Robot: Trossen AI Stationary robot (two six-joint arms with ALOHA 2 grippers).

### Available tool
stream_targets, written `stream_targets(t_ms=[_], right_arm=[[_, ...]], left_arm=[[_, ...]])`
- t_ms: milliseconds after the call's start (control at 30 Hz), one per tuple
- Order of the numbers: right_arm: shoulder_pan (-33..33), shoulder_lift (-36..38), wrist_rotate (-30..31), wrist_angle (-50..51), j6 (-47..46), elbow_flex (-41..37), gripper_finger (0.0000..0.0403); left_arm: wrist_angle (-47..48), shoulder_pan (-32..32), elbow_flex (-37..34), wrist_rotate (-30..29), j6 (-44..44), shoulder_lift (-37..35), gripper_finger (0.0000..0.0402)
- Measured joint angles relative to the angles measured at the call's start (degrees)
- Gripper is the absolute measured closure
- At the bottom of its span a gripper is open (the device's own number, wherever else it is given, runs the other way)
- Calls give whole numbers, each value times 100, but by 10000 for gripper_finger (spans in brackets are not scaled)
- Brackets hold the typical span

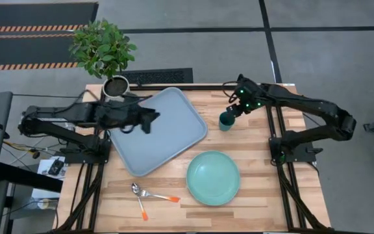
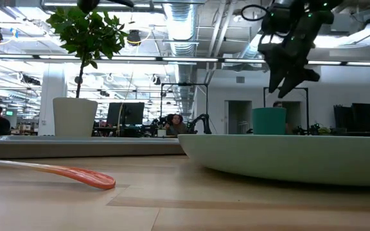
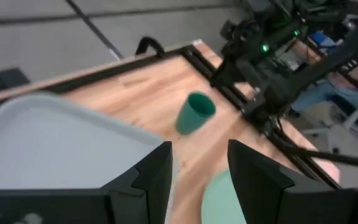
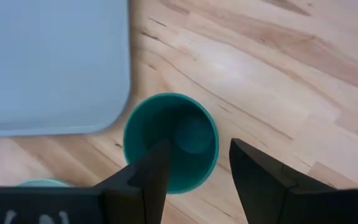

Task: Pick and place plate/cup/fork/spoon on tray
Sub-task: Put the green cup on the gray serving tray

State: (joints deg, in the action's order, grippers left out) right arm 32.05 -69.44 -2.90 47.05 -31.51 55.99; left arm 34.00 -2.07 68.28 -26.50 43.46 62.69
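Note:
The dark teal cup (image 1: pixel 226 121) stands upright on the wooden table, just right of the pale grey-blue tray (image 1: pixel 154 133). My right gripper (image 1: pixel 234 110) hangs open above the cup (image 4: pixel 169 143). In the low view its fingertips (image 2: pixel 282 83) are clear of the rim (image 2: pixel 268 109). My left gripper (image 1: pixel 149 120) hovers open over the tray with nothing between its fingers (image 3: pixel 160 168). The mint-green plate (image 1: pixel 213 177) lies flat near the table's front, right of centre. A fork and a spoon (image 1: pixel 149 195) with orange handles lie at the front left.
A potted plant in a white pot (image 1: pixel 115 86) stands at the table's far left corner, behind the tray. Bare wood (image 1: pixel 258 169) lies right of the plate and the cup. The arms' black frames (image 1: pixel 291 156) run along both sides of the table.

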Motion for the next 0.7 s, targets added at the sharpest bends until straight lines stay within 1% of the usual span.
stream_targets(t_ms=[33,67,167,233,367,467,600,700], right_arm=[[-2,67,-2,45,-2,0,214],[-7,146,-4,75,-2,0,216],[-20,449,-27,235,-100,0,220],[-20,676,-33,355,-176,0,223],[-41,1127,-29,760,-311,0,226],[-106,1395,29,1082,-446,0,227],[-241,1515,259,1309,-582,0,227],[-363,1516,429,1386,-627,0,228]], left_arm=[[-263,103,3,131,-141,224,258],[-548,224,3,393,-295,470,258],[-1573,495,3,1360,-747,1269,258],[-2080,639,25,1600,-730,1764,258],[-2157,987,470,1641,-531,2726,258],[-2127,1201,923,1927,-568,3385,258],[-2138,1340,1586,2304,-643,4126,258],[-1937,1391,2141,2323,-672,4647,258]])
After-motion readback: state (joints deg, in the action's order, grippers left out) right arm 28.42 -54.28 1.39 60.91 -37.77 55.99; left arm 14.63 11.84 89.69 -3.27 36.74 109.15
